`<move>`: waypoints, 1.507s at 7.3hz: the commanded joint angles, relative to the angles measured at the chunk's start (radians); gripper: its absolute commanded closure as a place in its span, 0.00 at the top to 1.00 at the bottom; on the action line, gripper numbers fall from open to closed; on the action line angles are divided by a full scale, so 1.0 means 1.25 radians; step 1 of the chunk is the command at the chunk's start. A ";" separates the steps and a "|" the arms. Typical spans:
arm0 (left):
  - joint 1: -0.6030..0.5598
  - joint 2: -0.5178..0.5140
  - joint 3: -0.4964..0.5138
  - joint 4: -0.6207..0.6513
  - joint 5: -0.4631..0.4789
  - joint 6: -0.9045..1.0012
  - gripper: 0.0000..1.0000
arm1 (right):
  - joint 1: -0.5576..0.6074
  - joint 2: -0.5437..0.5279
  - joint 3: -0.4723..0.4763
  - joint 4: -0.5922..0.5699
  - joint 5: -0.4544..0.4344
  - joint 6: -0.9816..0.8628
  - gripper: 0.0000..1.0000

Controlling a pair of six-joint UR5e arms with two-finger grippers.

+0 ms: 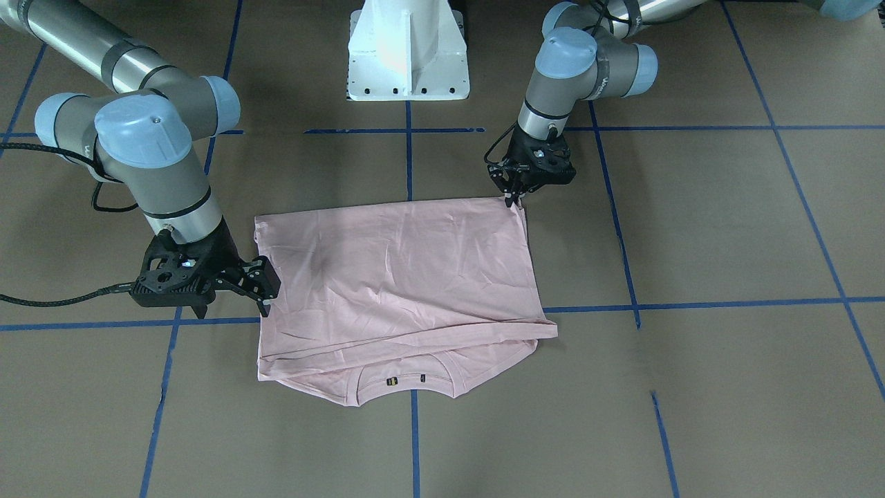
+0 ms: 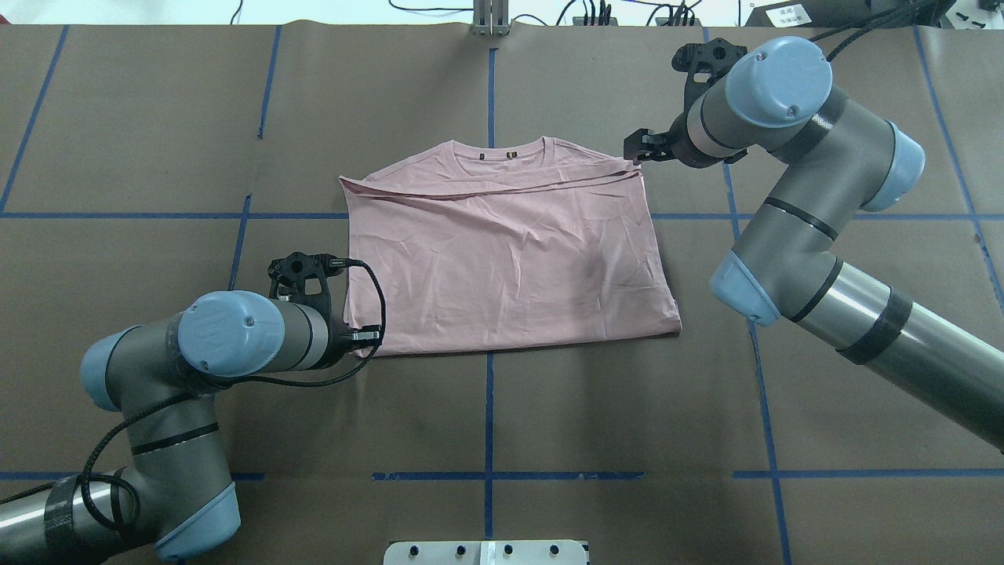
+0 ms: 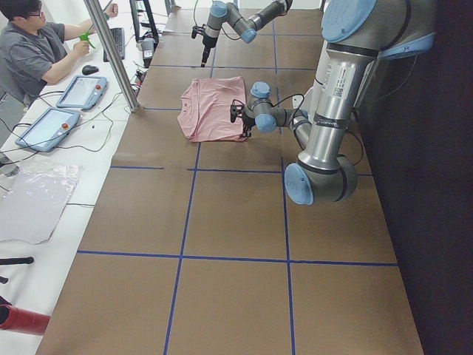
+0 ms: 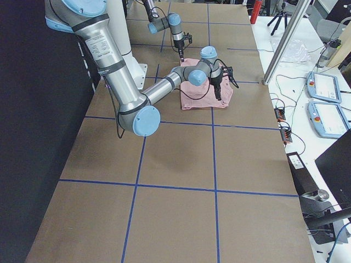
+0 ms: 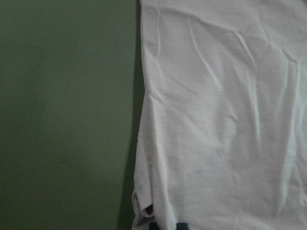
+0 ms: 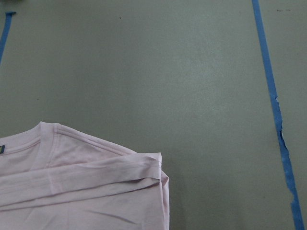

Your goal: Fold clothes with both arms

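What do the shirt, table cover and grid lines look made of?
Shirt: thin soft knit, probably cotton jersey, matte; fine creases, ribbed neck.
Table cover: brown matte sheet, looks like paper or card; flat, no sheen, not certain.
Grid lines: blue adhesive tape; one edge is nicked and ragged.

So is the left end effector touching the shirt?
Touching. In the front-facing view the left end effector meets the shirt at its corner, and the left wrist view shows fabric bunched at the fingertips.
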 commanded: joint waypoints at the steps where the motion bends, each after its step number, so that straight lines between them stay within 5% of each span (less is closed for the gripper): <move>1: -0.011 0.033 -0.014 -0.002 -0.002 0.075 0.00 | -0.001 0.001 -0.001 0.000 0.000 -0.001 1.00; 5: -0.237 0.005 0.121 -0.056 -0.004 0.356 0.00 | -0.003 0.001 -0.003 0.000 -0.004 0.004 1.00; 9: -0.398 -0.258 0.609 -0.280 -0.005 0.514 0.00 | -0.006 0.005 -0.005 0.001 -0.004 0.004 1.00; 11: -0.414 -0.282 0.689 -0.333 -0.004 0.549 0.00 | -0.006 0.006 -0.002 0.001 -0.004 0.005 1.00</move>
